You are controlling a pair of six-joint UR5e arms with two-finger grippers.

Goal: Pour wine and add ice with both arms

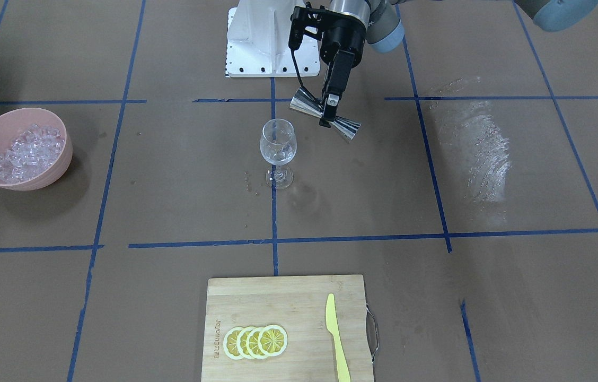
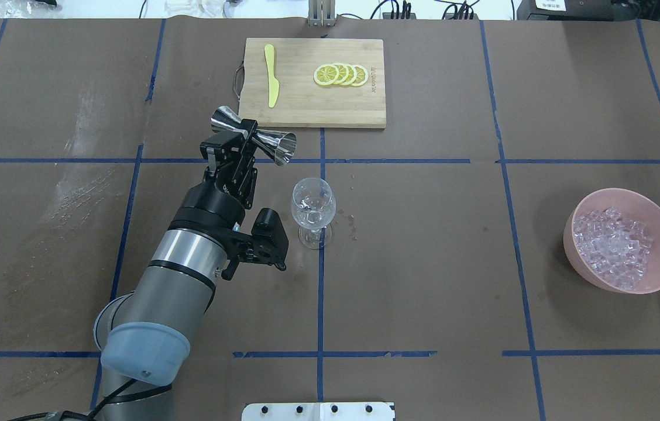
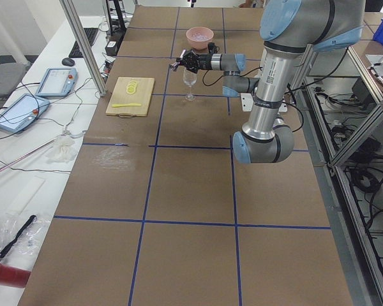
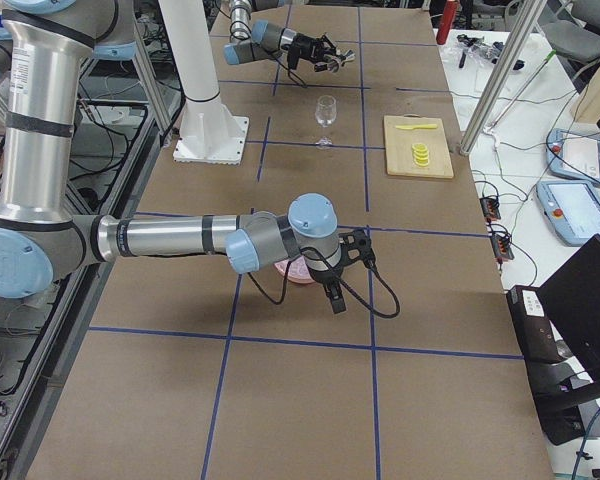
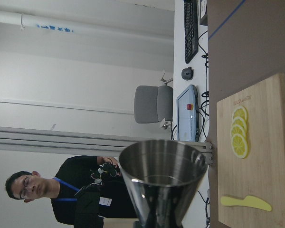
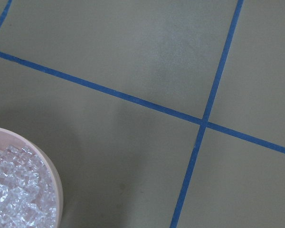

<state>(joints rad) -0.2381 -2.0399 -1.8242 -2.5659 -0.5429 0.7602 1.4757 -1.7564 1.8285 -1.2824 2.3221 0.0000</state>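
Overhead exterior shows one left arm [image 2: 184, 263] reaching forward over the tabletop [image 2: 423, 280]. Its left gripper [image 2: 246, 140] is pinched on the narrow waist of a single steel jigger [image 2: 277, 146]. The jigger lies on its side, raised above the tabletop. Its long axis runs roughly level, slanting across the table. The wider cone's open mouth points toward the robot's right, and the other cone points to the robot's left. That mouth hangs near the rim of the one wine glass [image 2: 313, 204], which stands upright on its stem over a single blue tape line. A few drops dot the tabletop by its foot.

The ice [image 2: 614, 248] sits well apart on the robot's right, heaped in one pink bowl [image 2: 628, 197]. The cubes are too many and too jumbled to count.

On the far side of the table lies one wooden cutting board [image 2: 306, 105]. It carries four overlapping lemon slices [image 2: 341, 75] in a row and one yellow knife [image 2: 272, 82], its long axis running away from the robot.

The right arm [image 4: 170, 238] shows only in the exterior right view, stretched out low. The right gripper [image 4: 335, 298] hangs pointing down just beside the bowl. I cannot tell whether it is spread or pressed together. The right wrist view catches the bowl's rim and ice at its lower left corner.
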